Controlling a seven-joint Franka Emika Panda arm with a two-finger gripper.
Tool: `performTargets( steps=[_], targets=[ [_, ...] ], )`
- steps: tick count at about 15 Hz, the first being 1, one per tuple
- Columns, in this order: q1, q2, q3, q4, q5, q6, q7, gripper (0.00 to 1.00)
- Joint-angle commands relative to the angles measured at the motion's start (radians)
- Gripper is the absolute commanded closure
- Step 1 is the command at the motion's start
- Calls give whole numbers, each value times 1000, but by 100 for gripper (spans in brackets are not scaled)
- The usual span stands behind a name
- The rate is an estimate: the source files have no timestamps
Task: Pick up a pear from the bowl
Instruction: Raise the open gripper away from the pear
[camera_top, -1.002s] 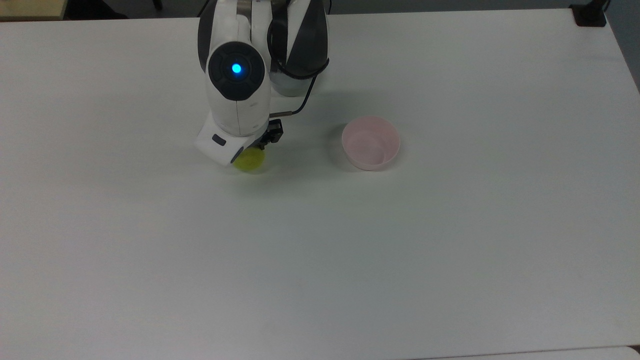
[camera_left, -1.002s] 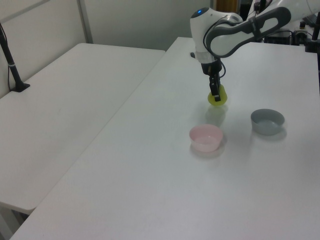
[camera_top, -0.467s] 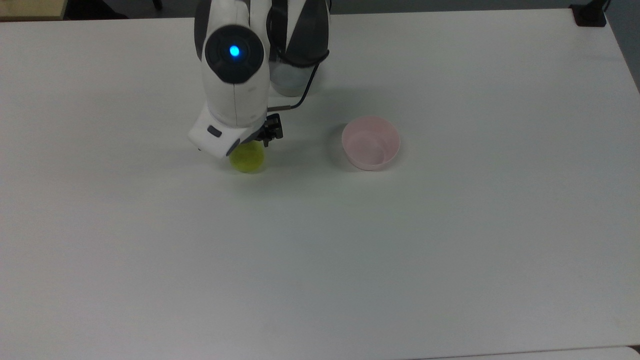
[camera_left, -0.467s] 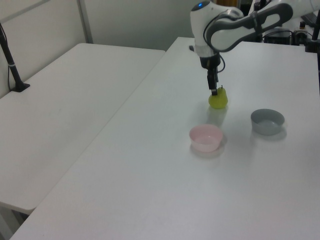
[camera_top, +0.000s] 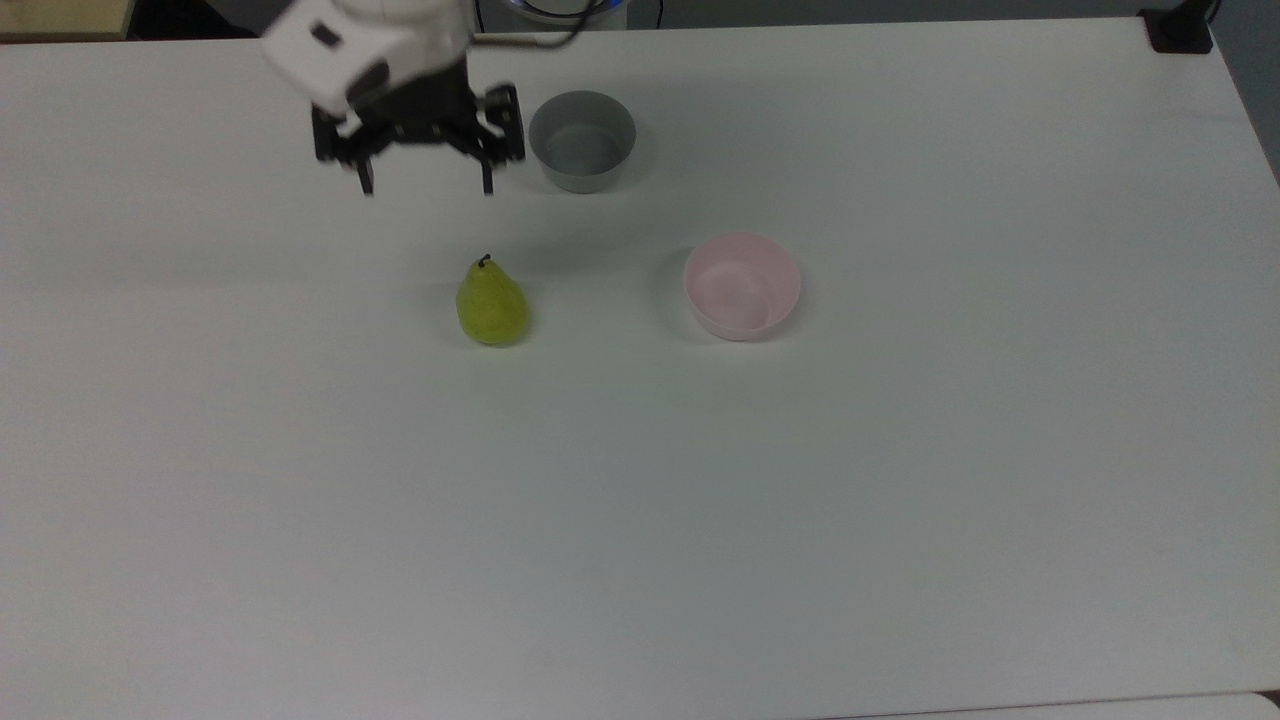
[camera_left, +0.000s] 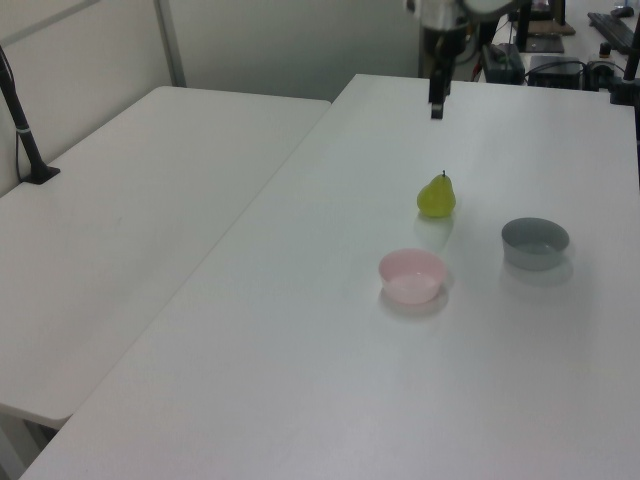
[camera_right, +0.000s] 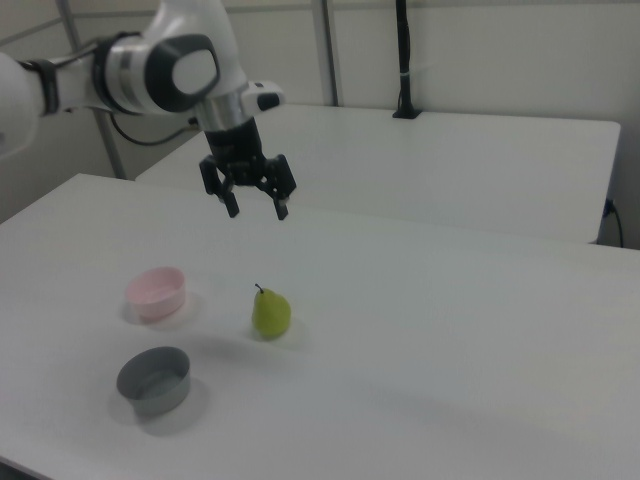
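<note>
Since a second ago: our end effector (camera_top: 424, 187) has let go of the pear, lifted clear and drawn back toward the top view's upper left; the fruit stays where it was set.
Worktop (camera_top: 900, 520): white and bare around the three items, which sit well apart.
End effector: raised above the worktop, fingers spread apart with nothing between them (the right view shows the gap plainly).
Grey bowl (camera_top: 582, 153): holds nothing, just beside the end effector in the top view.
Bowl (camera_top: 742, 284): pale pink, holds nothing.
Pear (camera_top: 491, 304): upright on the worktop, stem up, outside the bowl and to the top view's left of it.
Handling: we judge it light and firm, with smooth rounded skin that may slip; we would grip across the wide lower belly, not the narrow neck.
</note>
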Motion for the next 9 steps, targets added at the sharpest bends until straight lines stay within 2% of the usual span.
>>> performTargets(
  steps=[1,3,9],
  targets=[
    [-73,-190,43,-169,29,-17,47,0],
    [-78,-227,42,-187,29,-37,75,0],
    [-78,-231,36,-183,28,-46,84,0]
  ],
)
